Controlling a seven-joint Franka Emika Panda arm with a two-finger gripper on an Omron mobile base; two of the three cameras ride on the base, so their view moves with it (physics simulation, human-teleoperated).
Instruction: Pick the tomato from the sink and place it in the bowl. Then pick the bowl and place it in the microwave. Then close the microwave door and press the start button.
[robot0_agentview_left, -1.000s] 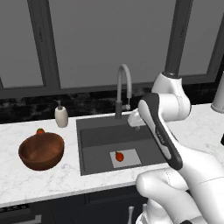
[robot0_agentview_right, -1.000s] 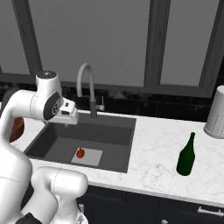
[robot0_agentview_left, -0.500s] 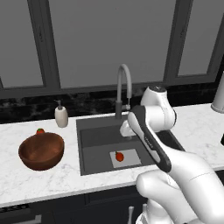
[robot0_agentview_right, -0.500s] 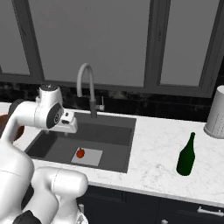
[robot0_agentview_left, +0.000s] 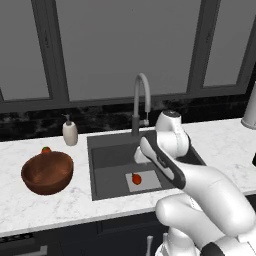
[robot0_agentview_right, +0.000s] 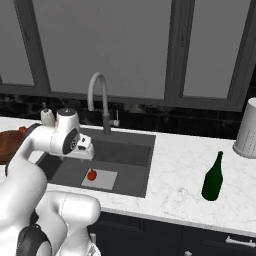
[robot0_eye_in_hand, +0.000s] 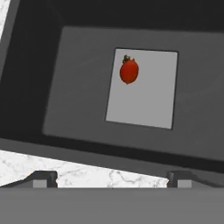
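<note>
Red tomato (robot0_eye_in_hand: 129, 71) (on pale plate (robot0_eye_in_hand: 148, 100)) in sink (robot0_eye_in_hand: 52, 87)

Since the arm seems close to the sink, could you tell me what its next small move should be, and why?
Probably lower the open gripper into the sink toward the tomato, which lies untouched on the pale plate, ahead of and below the fingertips.

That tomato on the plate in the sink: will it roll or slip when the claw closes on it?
The tomato is small, rounded and glossy, so it will probably roll if nudged off-centre and may slip between the fingers. It lies on the flat pale plate with nothing beside it to stop it. The claw is open above the sink; a centred, gentle close seems safest.
</note>
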